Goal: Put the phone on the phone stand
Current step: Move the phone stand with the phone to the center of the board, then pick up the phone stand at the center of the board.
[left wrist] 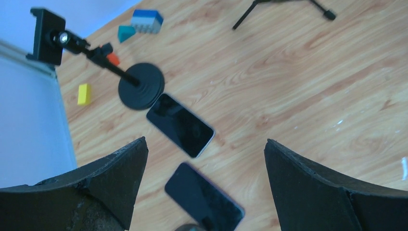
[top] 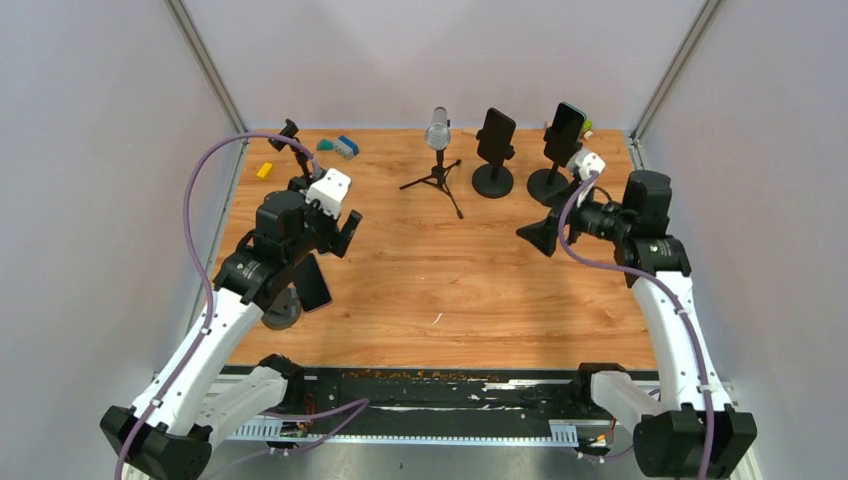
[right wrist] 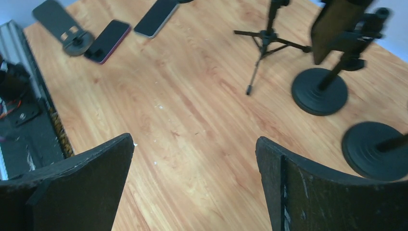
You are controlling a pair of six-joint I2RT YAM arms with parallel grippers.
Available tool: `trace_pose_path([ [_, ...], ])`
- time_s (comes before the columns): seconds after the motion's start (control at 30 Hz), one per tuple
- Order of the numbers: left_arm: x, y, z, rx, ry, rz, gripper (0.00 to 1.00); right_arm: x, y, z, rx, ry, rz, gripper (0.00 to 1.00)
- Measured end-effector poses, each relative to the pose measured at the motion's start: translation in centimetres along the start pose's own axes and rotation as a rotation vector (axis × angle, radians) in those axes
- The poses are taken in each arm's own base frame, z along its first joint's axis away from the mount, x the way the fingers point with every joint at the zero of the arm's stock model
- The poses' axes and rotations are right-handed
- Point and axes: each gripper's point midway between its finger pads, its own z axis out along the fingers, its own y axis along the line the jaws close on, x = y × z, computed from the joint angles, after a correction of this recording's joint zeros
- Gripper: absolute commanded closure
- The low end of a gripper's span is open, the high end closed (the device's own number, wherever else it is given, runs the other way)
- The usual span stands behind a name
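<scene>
Two dark phones lie flat on the wooden table at the left: a silver-edged one (left wrist: 180, 125) and a nearer one (left wrist: 204, 198). In the top view only one phone (top: 312, 282) shows under my left arm. An empty stand (left wrist: 141, 85) with a black clamp (left wrist: 46, 36) stands just behind them. A low stand (top: 282, 310) sits beside the near phone. My left gripper (left wrist: 204, 144) hovers open and empty above the phones. My right gripper (right wrist: 195, 139) is open and empty over bare table, at the right in the top view (top: 540, 237).
Two stands holding phones (top: 495, 140) (top: 563, 130) stand at the back right. A microphone on a tripod (top: 438, 135) is at the back middle. Small blocks, blue (left wrist: 147, 20), teal (left wrist: 126, 32) and yellow (left wrist: 84, 94), lie at the back left.
</scene>
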Motion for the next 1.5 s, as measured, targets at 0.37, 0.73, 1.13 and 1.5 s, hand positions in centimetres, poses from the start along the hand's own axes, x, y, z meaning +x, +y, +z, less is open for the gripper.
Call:
trace_pose_path([
  [0.37,9.2,4.1,-0.6,-0.043,0.337,0.059,0.02,2.3,6.3,1.8,-0.181,0.03,-0.132,0.0],
  [0.73,17.9,6.5,-6.3,-0.022,0.725,0.04,0.02,2.7,7.2,2.0,-0.211,0.043,-0.16,0.02],
  [1.13,21.8,5.7,-9.7,0.071,0.908,-0.076,0.22,3.5,7.8,2.2,-0.238,0.069,-0.161,0.04],
  [1.5,23.5,4.7,-8.3,0.172,0.959,-0.177,0.56,3.6,7.8,2.3,-0.237,0.072,-0.17,0.05],
])
